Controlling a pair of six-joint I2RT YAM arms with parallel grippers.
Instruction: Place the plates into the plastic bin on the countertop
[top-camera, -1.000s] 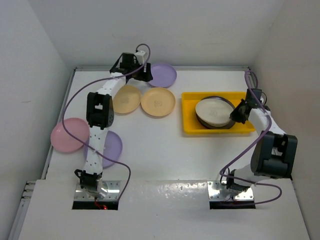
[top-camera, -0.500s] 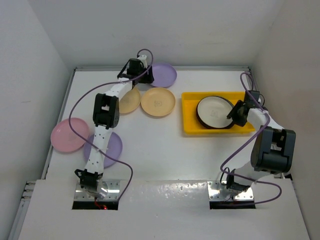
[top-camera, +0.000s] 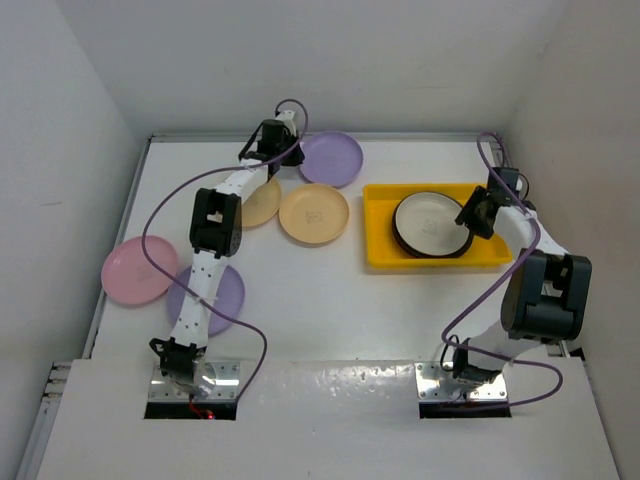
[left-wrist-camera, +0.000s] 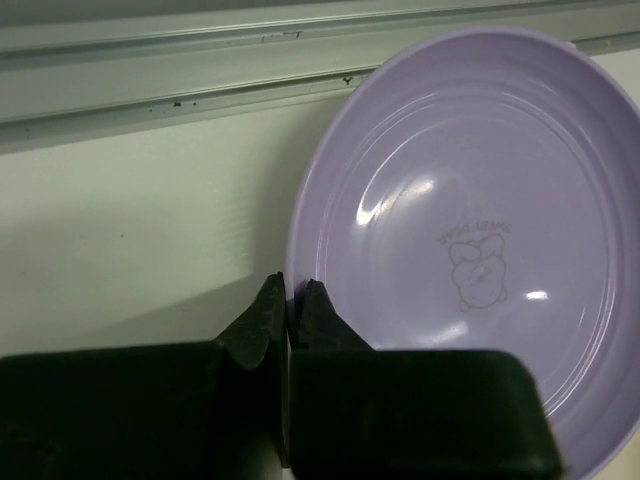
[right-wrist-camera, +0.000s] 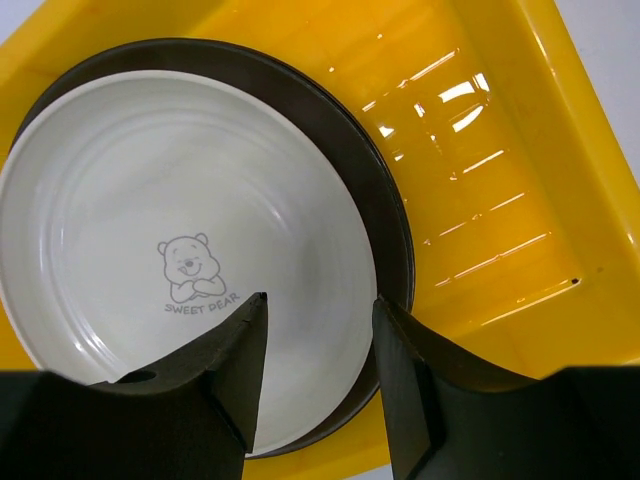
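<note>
My left gripper (top-camera: 287, 150) is shut on the left rim of a lilac plate (top-camera: 331, 158) at the back of the countertop (top-camera: 340, 300). The left wrist view shows both fingers pinching that rim (left-wrist-camera: 292, 296) of the lilac plate (left-wrist-camera: 470, 200). The yellow plastic bin (top-camera: 378, 228) holds a cream plate stacked on a dark plate. My right gripper (top-camera: 473, 214) stands open over their right edge. In the right wrist view, the gripper (right-wrist-camera: 318, 305) holds nothing above the cream plate (right-wrist-camera: 150, 200) and the bin (right-wrist-camera: 490, 180).
Two pale orange plates (top-camera: 314, 214) (top-camera: 260, 203) lie left of the bin, one partly under my left arm. A pink plate (top-camera: 138, 270) and a second lilac plate (top-camera: 222, 298) lie at the left edge. White walls enclose the counter.
My left gripper closed on the lilac plate's rim. My right gripper let go of the cream plate, which now lies flat in the bin, and drew back slightly.
</note>
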